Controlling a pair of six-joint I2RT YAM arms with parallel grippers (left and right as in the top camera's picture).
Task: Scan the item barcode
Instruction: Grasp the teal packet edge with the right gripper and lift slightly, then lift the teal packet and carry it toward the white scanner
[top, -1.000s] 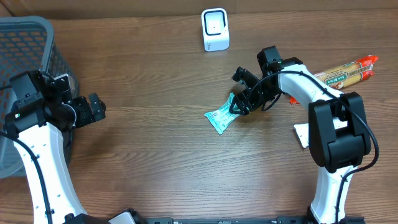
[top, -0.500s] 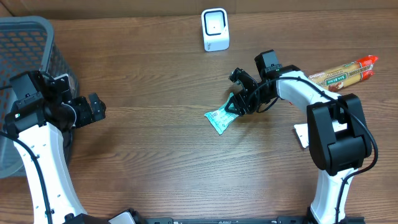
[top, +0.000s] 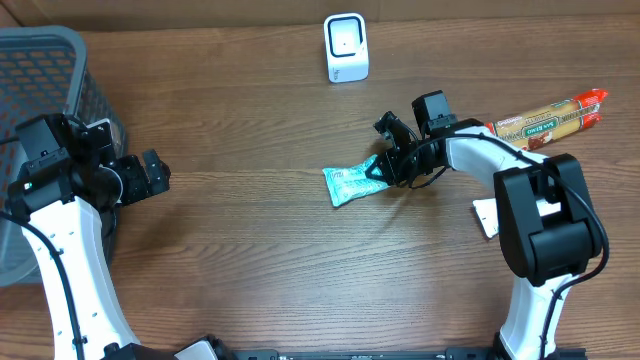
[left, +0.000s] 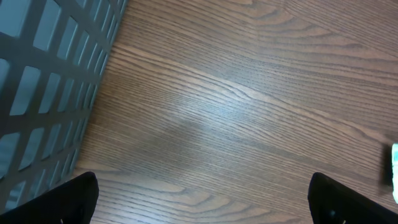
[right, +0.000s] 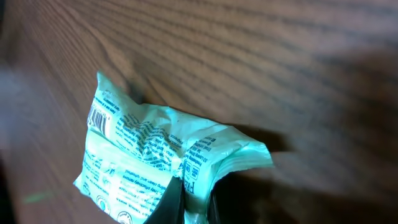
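Observation:
The item is a pale green printed packet (top: 349, 185) lying mid-table, right of centre. My right gripper (top: 386, 170) is shut on the packet's right end. In the right wrist view the packet (right: 143, 155) fills the lower left, crumpled where my right gripper (right: 193, 200) pinches it. A small barcode (right: 98, 117) shows near its far left corner. The white scanner (top: 346, 47) stands at the back, well apart from the packet. My left gripper (top: 155, 172) is open beside the basket at the left. It holds nothing, with only bare wood under my left gripper (left: 202, 202).
A dark mesh basket (top: 40, 70) stands at the far left, its wall (left: 43, 93) close to the left gripper. A long orange pasta packet (top: 550, 118) lies at the right edge. A white packet (top: 484, 217) lies partly under the right arm's elbow.
My right gripper has shut on the packet's end. The packet has swung from a slant to lie nearly level and shifted slightly left. The left arm has stayed still.

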